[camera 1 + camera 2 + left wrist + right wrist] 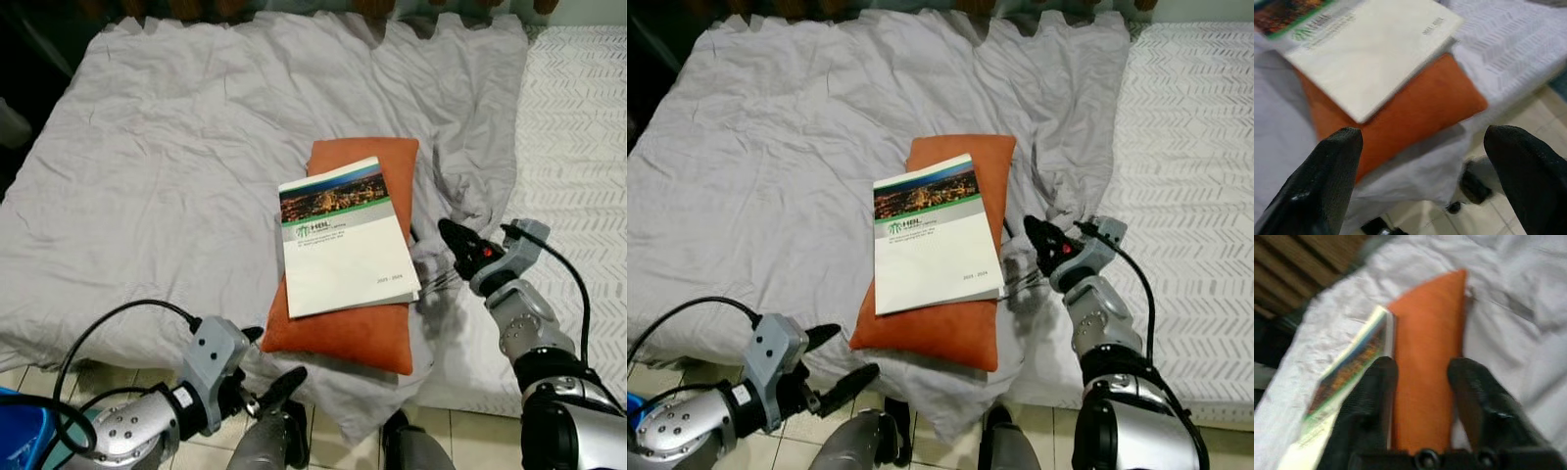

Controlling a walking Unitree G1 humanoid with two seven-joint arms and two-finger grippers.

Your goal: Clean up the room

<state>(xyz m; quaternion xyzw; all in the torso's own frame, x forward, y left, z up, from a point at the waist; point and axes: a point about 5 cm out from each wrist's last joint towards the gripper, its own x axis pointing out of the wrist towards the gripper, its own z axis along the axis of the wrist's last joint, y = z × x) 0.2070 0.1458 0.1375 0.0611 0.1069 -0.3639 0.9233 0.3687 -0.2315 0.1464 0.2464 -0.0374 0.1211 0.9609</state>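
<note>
Approach step: your right end effector, spread, nears the book on the cushion; next, close on it. Left end effector spread.

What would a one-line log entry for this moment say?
booklet on orange pillow | bed | left hand open | right hand beside pillow

We note pale floor tiles along the bottom edge, a blue object lower left, brown curtain folds upper left.
</note>
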